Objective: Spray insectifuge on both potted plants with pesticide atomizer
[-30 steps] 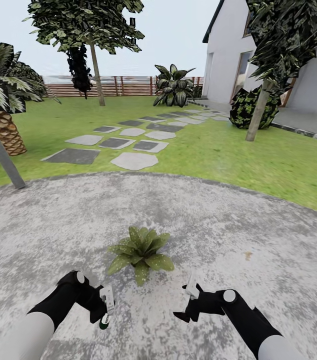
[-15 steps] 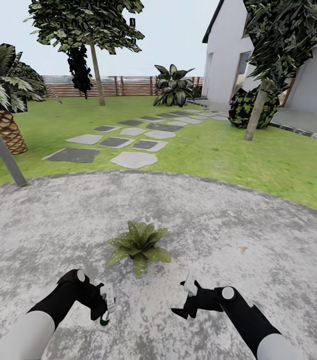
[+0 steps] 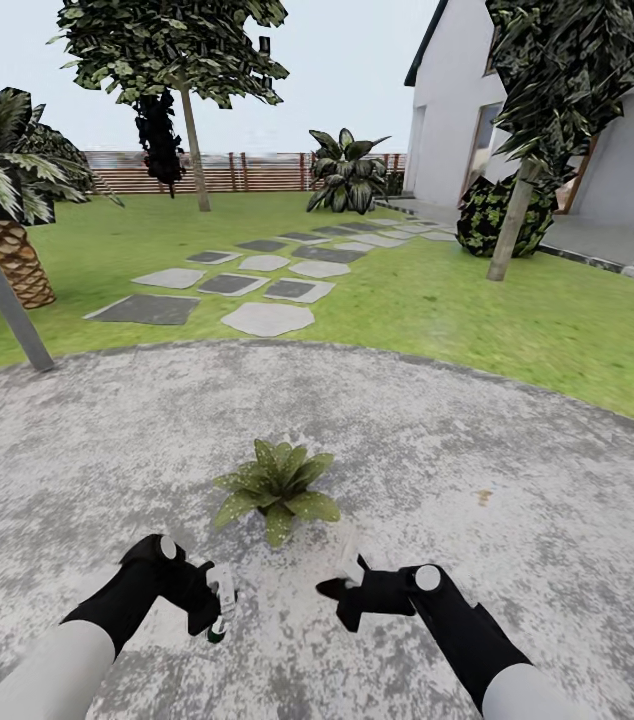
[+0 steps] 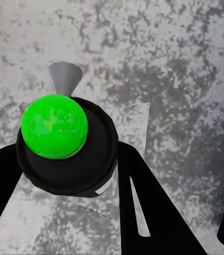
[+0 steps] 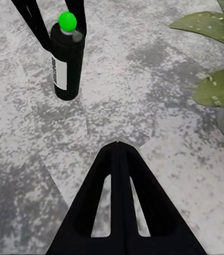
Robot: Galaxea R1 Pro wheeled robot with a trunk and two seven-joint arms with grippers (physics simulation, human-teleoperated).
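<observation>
Jaws first. Left gripper (image 3: pixel 215 607) is clamped on the pesticide atomizer (image 3: pixel 217 628): dark bottle w/ white label hangs upright from the fingers, base end toward the paving. In the left wrist view the atomizer (image 4: pixel 65 146) sits between both black fingers, and its top reads bright green, not red, w/ a grey nozzle cone beside it. Right wrist view shows the same bottle (image 5: pixel 67 58) pinched by two dark fingers from above, clear of the ground.

Right gripper (image 3: pixel 342 583): empty; its wrist cam shows the two fingers meeting at the tips, so closed on nothing.

Outward: potted plant (image 3: pixel 275 487), broad-leaved, stands on the grey patio (image 3: pixel 517 470) just ahead of both grippers, between them. Leaves (image 5: pixel 214 32) and a bit of grey pot show at the edge of the right wrist view. Second plant not seen here. Lawn (image 3: pixel 437 300), stepping stones, fence, house beyond.

Risks, as I judge them:
- Nozzle heading unclear; if it faces down or away from the plant, spray lands on paving and coverage fails.
- Right arm is close to the bottle; a careless swing could knock it loose in the grip.
- Spraying from one side only may leave far leaves uncovered.

Vs. 1 s ago: right gripper has swung inward toward centre and the left arm; left gripper shifted slightly. Plant sits higher in the head view and the background has shifted a little as well, so prob. camera motion, not the plant's.
</observation>
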